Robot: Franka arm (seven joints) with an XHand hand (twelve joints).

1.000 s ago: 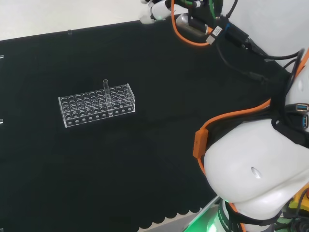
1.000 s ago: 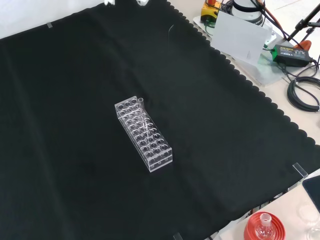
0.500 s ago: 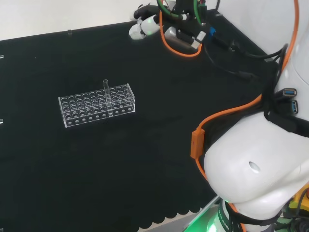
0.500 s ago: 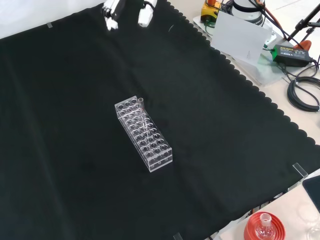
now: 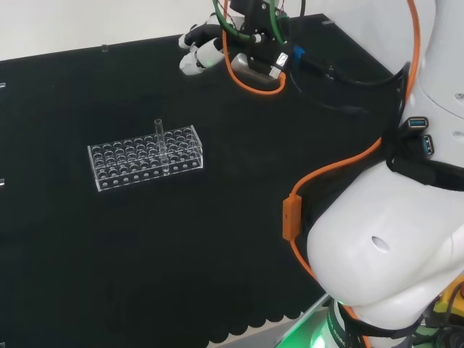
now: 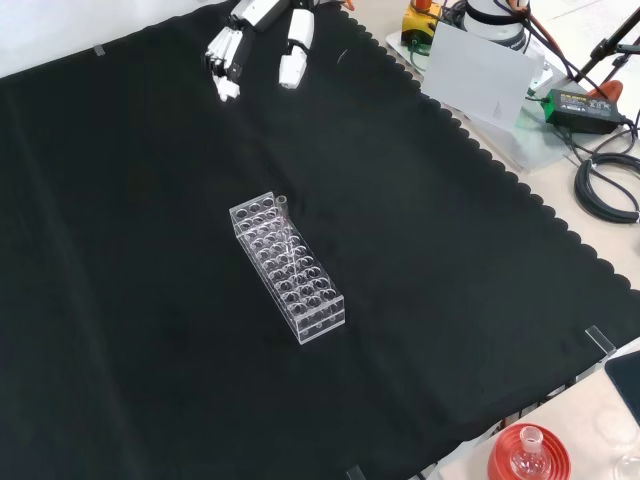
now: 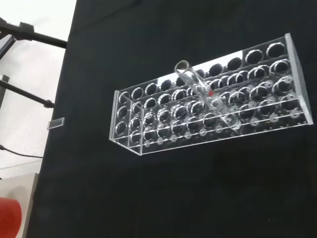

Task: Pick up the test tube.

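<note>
Black cloth point(image 6: 450, 250) filled the frame; upper left, the black-and-white hand point(image 6: 262, 40), fingers partly bent and empty, was approaching; next, it must reach the clear glass test tube point(image 5: 159, 138) upright in the clear plastic rack point(image 5: 145, 157).

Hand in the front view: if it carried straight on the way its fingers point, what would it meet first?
Probably the bare black cloth. The black and white hand points down-left in the front view, seemingly passing left of the clear plastic rack holding the glass test tube; depth is unclear.
</note>
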